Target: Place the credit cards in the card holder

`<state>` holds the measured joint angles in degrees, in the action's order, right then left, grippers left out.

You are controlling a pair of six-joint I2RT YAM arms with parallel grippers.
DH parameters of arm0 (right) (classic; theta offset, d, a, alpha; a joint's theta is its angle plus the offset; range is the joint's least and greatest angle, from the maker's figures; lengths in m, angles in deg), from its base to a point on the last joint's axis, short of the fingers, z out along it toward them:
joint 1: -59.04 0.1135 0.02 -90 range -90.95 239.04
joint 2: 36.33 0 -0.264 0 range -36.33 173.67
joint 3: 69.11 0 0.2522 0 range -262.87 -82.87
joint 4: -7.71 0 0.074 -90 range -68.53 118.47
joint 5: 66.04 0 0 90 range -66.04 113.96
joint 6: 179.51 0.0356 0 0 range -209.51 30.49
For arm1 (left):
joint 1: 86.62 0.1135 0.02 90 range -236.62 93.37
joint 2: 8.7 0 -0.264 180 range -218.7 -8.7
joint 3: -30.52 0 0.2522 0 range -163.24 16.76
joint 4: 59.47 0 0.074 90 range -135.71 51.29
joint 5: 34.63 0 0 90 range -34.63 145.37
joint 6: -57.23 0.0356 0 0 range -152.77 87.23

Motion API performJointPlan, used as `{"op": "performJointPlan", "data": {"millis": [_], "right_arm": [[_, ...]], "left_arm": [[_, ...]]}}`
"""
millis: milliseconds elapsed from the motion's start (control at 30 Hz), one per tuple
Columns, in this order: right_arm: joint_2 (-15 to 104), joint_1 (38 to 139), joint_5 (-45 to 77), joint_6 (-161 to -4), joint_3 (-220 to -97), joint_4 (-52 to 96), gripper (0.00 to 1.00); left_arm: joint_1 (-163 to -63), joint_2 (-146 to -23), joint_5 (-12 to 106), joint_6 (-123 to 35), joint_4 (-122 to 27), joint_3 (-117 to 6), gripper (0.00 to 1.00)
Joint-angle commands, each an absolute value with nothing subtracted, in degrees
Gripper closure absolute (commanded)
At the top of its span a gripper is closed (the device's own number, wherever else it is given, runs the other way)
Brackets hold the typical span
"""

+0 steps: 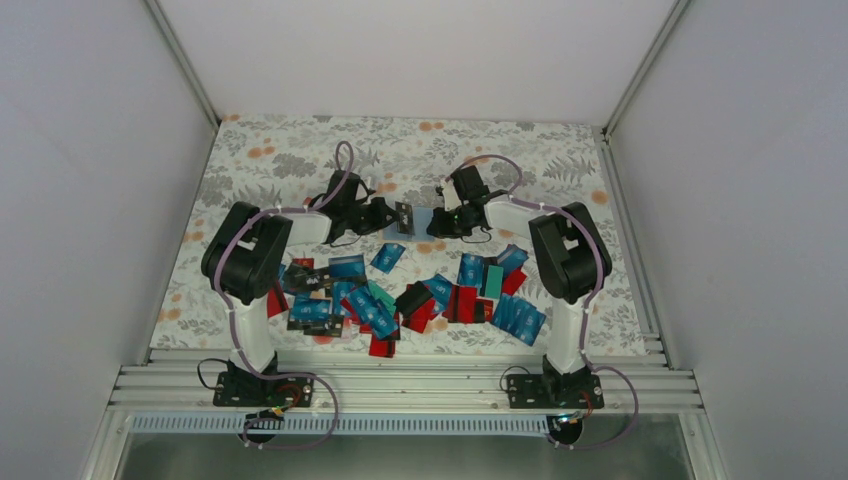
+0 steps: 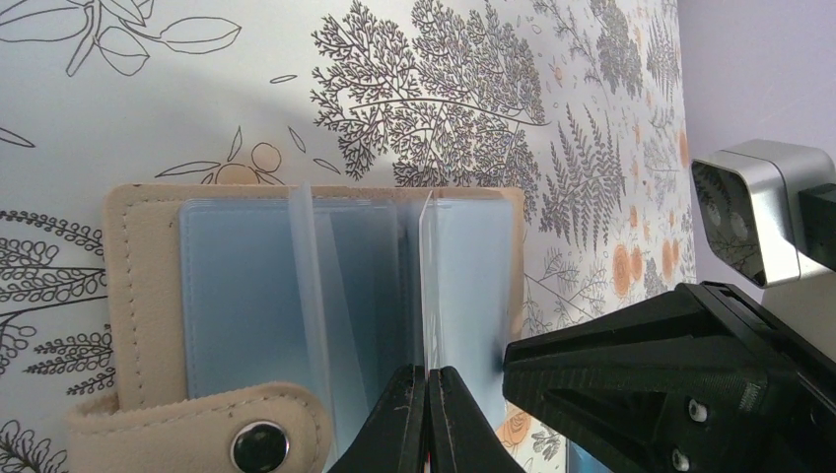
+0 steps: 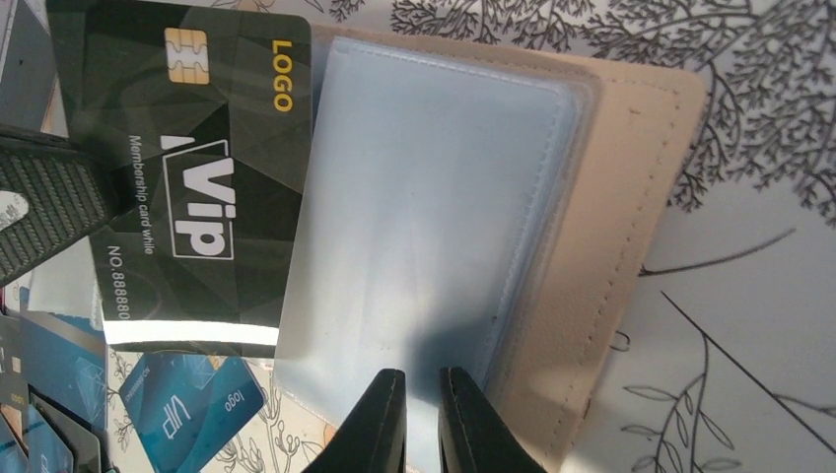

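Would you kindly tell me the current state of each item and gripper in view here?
card holder: open, lying flat on the table.
snap strap: undone.
clear sleeve: edge close to the right gripper.
black card: held beside the sleeves, not yet inserted.
left gripper: shut on the black card.
right gripper: slightly open at the clear sleeve.
other credit cards: loose, heaped on the table.

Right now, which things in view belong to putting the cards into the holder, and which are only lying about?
For the job: black VIP card with gold chip; beige stitched card holder with clear plastic sleeves; scattered blue, red, teal and black plastic cards.
Only lying about: flower-printed table cover; grey aluminium rails at the near edge.
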<state>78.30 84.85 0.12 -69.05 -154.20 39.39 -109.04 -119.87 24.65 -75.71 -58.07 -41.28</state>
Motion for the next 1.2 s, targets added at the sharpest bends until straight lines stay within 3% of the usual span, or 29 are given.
{"op": "performJointPlan", "data": {"millis": [0,233,367,733,1167], "right_arm": [[76.09,84.72,1.58,-69.80,-154.27,43.12,0.86],[73.22,83.60,3.60,-69.55,-155.28,43.62,0.76],[73.16,82.60,5.97,-68.81,-155.31,43.33,0.76],[79.12,81.46,5.60,-67.45,-158.07,42.19,0.89],[82.52,81.46,4.19,-67.53,-158.09,41.10,0.92]], "left_arm": [[-109.39,-120.68,23.63,-75.55,-58.54,-40.96,0.98],[-109.39,-121.23,23.78,-74.62,-56.05,-41.78,0.98],[-109.39,-121.33,23.65,-74.49,-55.53,-41.76,0.98],[-109.39,-121.56,23.82,-73.49,-52.91,-42.77,0.98],[-109.39,-122.16,23.78,-72.14,-49.02,-44.28,0.98]]}}
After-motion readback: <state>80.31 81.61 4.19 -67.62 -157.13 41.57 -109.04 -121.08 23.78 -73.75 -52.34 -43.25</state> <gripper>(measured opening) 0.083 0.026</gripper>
